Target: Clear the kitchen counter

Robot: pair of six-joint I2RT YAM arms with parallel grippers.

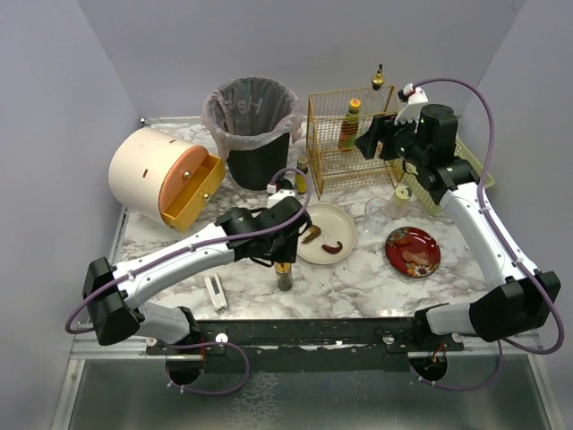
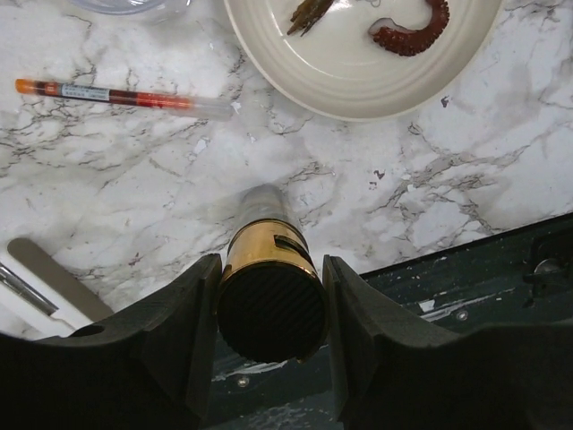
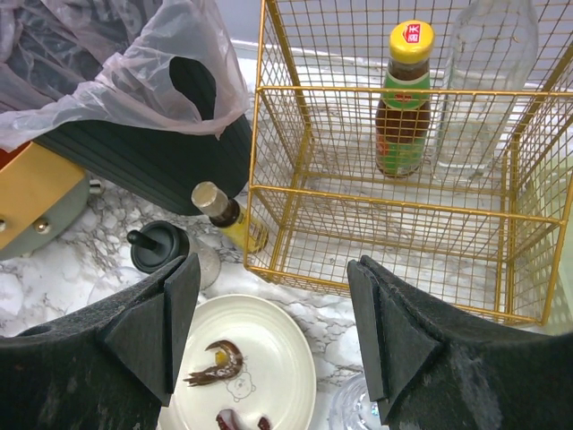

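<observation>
Starting at the left gripper: its fingers press against both sides of the gold collar of a black-capped bottle. The bottle is held just over the kitchen counter, close to the near edge. The contact band is narrow and the collar is smooth metal, so a carry with too little squeeze could let the bottle slide down or pivot in the grip. A sideways pull could tip it toward the dark frame just beyond that edge. Past the bottle lie a cream plate carrying food scraps and a thin red-filled tube — a low carry over either risks a knock.

The right gripper hangs spread and empty over the far side of the counter. It faces a gold wire basket that holds a sauce bottle. The basket is a likely destination, so both arms may converge there — a collision hazard unless the right arm yields. The counter spans the whole work area and carries many items, so the task is judged far from complete.
</observation>
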